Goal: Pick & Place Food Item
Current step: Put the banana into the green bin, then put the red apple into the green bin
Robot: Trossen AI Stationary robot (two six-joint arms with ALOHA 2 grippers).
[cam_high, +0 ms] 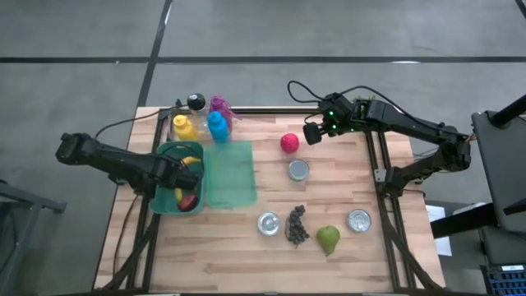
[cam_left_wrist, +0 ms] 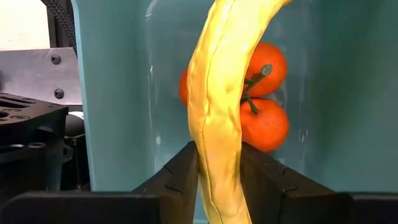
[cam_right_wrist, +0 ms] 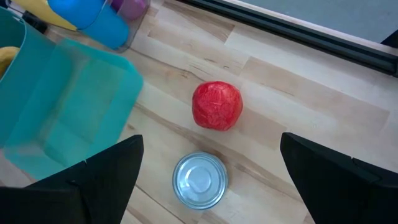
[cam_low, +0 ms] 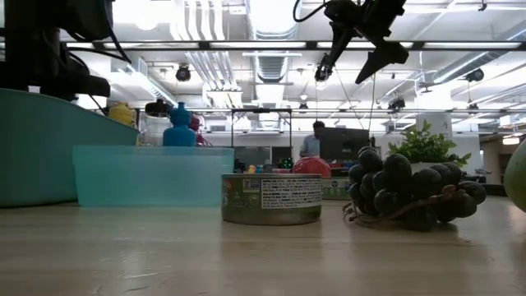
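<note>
Narrowly closed, left pincer (cam_left_wrist: 219,180) grips banana (cam_left_wrist: 221,106) (right pincer (cam_right_wrist: 208,180) wide).

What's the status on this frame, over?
Left tool shut on banana, over green bin holding tomatoes. Right tool open, hovering above red ball and can. Nothing in the way.

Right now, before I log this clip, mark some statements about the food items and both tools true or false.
1. The left tool grips a banana. True.
2. The right tool holds the red ball. False: it hovers open above it.
3. The banana hangs over the teal bin. True.
4. The grapes lie in the bin. False: they lie on the table.
5. The bin holds tomatoes. True.
</note>
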